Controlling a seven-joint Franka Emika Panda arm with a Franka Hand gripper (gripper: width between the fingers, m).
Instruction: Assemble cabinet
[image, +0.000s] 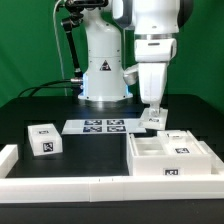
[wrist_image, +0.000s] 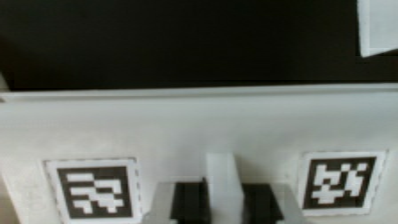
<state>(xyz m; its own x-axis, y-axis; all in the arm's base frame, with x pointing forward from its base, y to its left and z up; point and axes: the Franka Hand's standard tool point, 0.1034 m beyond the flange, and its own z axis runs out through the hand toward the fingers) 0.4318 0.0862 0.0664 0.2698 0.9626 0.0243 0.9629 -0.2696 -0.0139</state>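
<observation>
The cabinet shell (image: 170, 157), a white open box with thin walls and tags on its front, lies at the exterior view's right. A small white tagged drawer block (image: 42, 140) sits at the left. My gripper (image: 153, 117) hangs just behind the shell's back edge, down on a small white tagged piece (image: 157, 122). In the wrist view that piece (wrist_image: 196, 130) fills the lower part of the frame, with one tag on each side. Its thin upright ridge (wrist_image: 222, 170) stands between my dark fingers (wrist_image: 187, 203), which close against it; my gripper (wrist_image: 224, 203) is shut on it.
The marker board (image: 103, 126) lies flat in front of the robot's base (image: 103, 85). A long low white rail (image: 70, 186) edges the table's front and left. Black tabletop lies between the drawer block and the shell. A white corner (wrist_image: 377, 25) shows beyond the held piece.
</observation>
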